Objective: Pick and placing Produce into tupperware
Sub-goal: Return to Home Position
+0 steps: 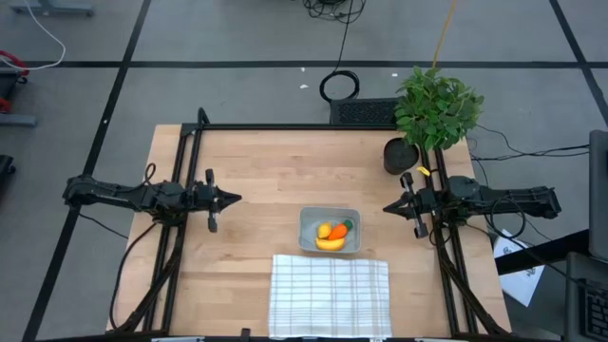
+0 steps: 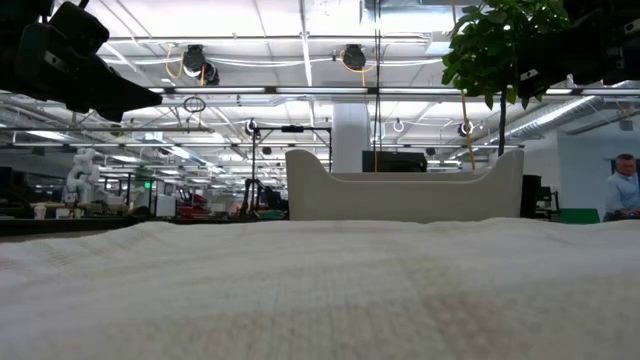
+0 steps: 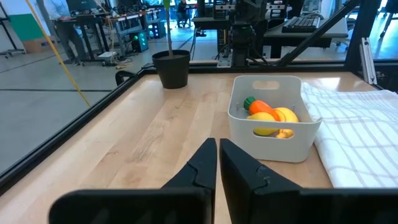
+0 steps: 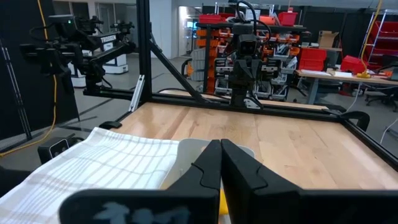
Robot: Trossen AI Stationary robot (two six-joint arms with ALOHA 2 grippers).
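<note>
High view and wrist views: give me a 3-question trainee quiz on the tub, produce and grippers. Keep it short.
1. True or false: the carrot lies inside the tub.
2. The left gripper and right gripper are: A) open over the tub; B) shut, empty, apart from the tub; C) shut on produce.
3. What lies between the tub and the low camera?
Key: 1 true; 2 B; 3 the checked cloth.

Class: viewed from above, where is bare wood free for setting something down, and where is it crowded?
Free: the wide wood between the left gripper and the tupperware, and the strip left of the cloth. Crowded: the corner around the plant pot and right gripper.
</note>
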